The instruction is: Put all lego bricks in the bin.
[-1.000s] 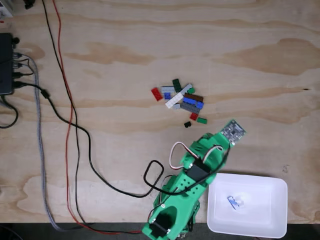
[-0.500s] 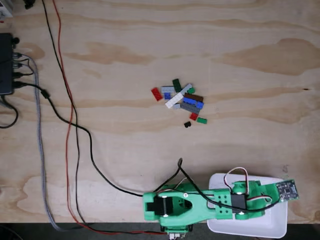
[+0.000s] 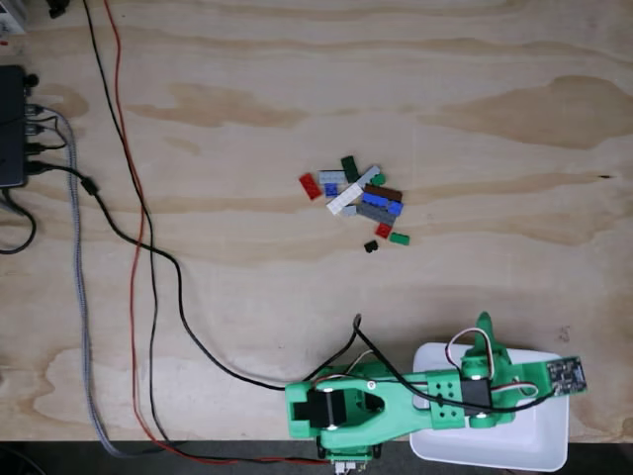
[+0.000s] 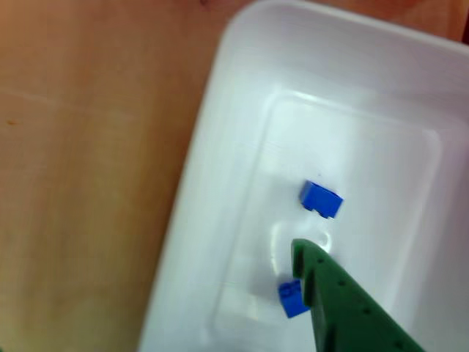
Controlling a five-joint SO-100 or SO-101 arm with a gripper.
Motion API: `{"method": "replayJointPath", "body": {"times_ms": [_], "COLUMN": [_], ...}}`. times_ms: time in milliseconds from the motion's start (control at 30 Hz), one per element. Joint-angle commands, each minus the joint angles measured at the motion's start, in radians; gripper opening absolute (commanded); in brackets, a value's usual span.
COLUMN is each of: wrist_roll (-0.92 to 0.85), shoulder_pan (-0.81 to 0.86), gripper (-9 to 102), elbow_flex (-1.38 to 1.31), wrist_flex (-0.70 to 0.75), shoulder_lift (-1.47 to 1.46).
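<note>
A small pile of lego bricks [image 3: 358,196] in red, blue, green, grey, white and brown lies mid-table in the fixed view, with a black brick [image 3: 371,246] and a green brick [image 3: 399,237] just below it. The white bin [image 3: 550,441] sits at the bottom right. My green gripper [image 3: 492,348] hangs over the bin, open, one jaw swung out toward the pile. In the other view, a blue brick [image 4: 320,199] lies loose on the floor of the bin [image 4: 212,147]. A second blue brick [image 4: 291,299] is partly hidden behind my green finger [image 4: 333,297].
Black, red and braided grey cables [image 3: 138,228] run down the left side of the plywood table. A black box [image 3: 10,124] sits at the left edge. The arm's base [image 3: 331,416] stands at the table's front edge, left of the bin.
The arm swung right from beside the pile to over the bin. Between half a second ago and now one jaw opened outward.
</note>
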Motion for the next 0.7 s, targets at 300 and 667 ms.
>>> {"method": "replayJointPath", "body": {"times_ms": [300, 667], "wrist_roll": [0.492, 0.445], "shoulder_pan": [-1.177, -1.15], "gripper": [26, 18], "elbow_flex": [-0.307, -0.057], "wrist_flex": [0.009, -0.147], "shoulder_lift": [-0.472, -0.483]}}
